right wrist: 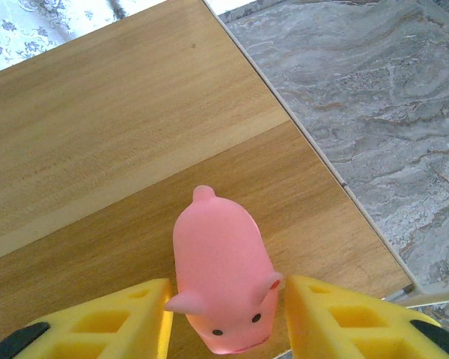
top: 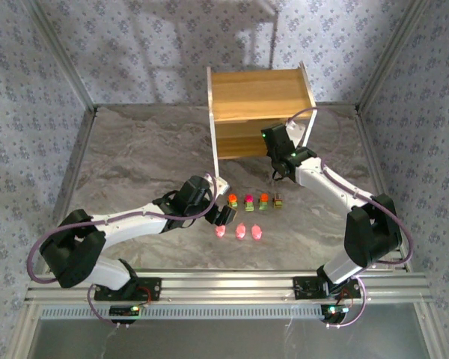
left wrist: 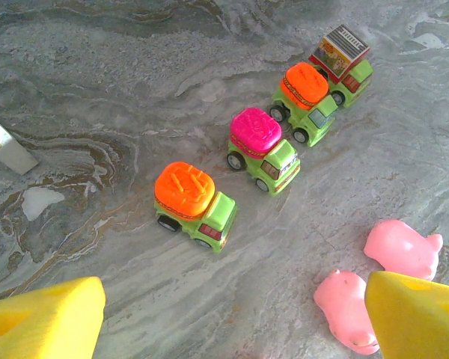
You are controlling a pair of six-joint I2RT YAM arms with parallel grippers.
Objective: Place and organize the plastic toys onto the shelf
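Note:
A pink pig toy [right wrist: 221, 277] lies on the shelf's [right wrist: 120, 134] lower wooden board, snout toward the camera, between the yellow fingers of my right gripper [right wrist: 228, 299]. The jaws stand slightly apart from its sides, open. From above, that gripper [top: 275, 166] is at the shelf's [top: 254, 93] lower tier. A row of green toy trucks [left wrist: 194, 198] [left wrist: 262, 149] [left wrist: 307, 101] [left wrist: 344, 63] stands on the table. My left gripper [left wrist: 236, 329] hangs open just in front of them, with nothing between its fingers. One pink pig [left wrist: 348, 307] lies below its right finger [left wrist: 419, 314], another pig [left wrist: 402, 247] beyond.
From above, three pink pigs [top: 240, 232] lie in a row in front of the trucks [top: 254, 200]. The shelf's white leg [left wrist: 7, 146] stands left of the trucks. Patterned walls enclose the marble tabletop [top: 135, 157].

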